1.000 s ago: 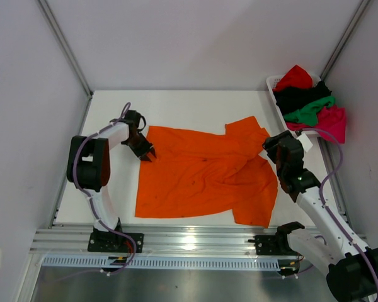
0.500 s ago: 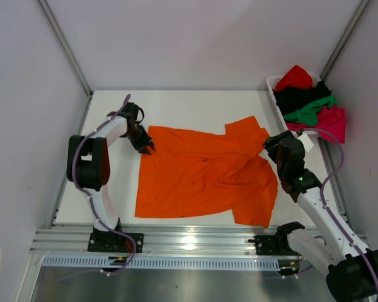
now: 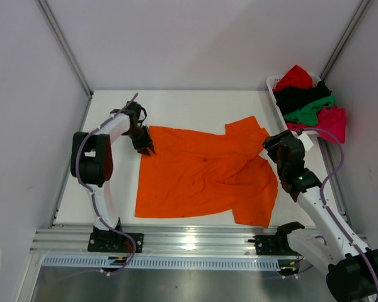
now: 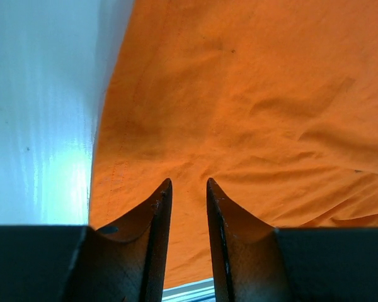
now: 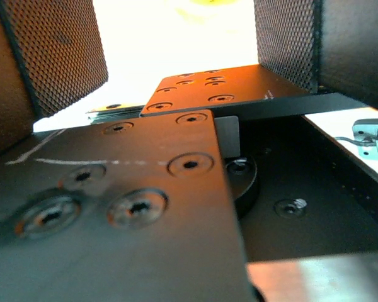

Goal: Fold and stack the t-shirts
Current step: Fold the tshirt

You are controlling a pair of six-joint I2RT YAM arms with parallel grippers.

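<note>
Most of the white slatted plastic basket [image 3: 272, 82] is being hidden by the clothes heaped in it; only a bit of its rim is being shown. It is being seen well away from the left jaws, just past the right ones. A red cloth t-shirt [image 3: 295, 77] is being carried on top of the heap. Under it a black cloth t-shirt [image 3: 299, 95] and a green cloth t-shirt [image 3: 310, 113] are being seen, and a magenta-pink cloth t-shirt [image 3: 334, 123] is being hung over the basket's side.

The bright orange cloth t-shirt [image 3: 201, 173] is being shown spread out on the white table [image 3: 195, 107], between the two arms. The left gripper [image 3: 145, 150] is being held at its far corner. The two dark fingers [image 4: 154, 214] are being held a small way apart, with orange cloth right ahead of them. Whether any cloth is being nipped cannot be told.

From above, the right gripper [image 5: 179, 44] is being made hard to pick out by its own arm. Its mesh pads [image 5: 50, 50] are being held spread wide with nothing between them. Black metal plates with screws [image 5: 145, 189] are being seen just below the jaws, and the bright patch ahead is being washed out.
</note>
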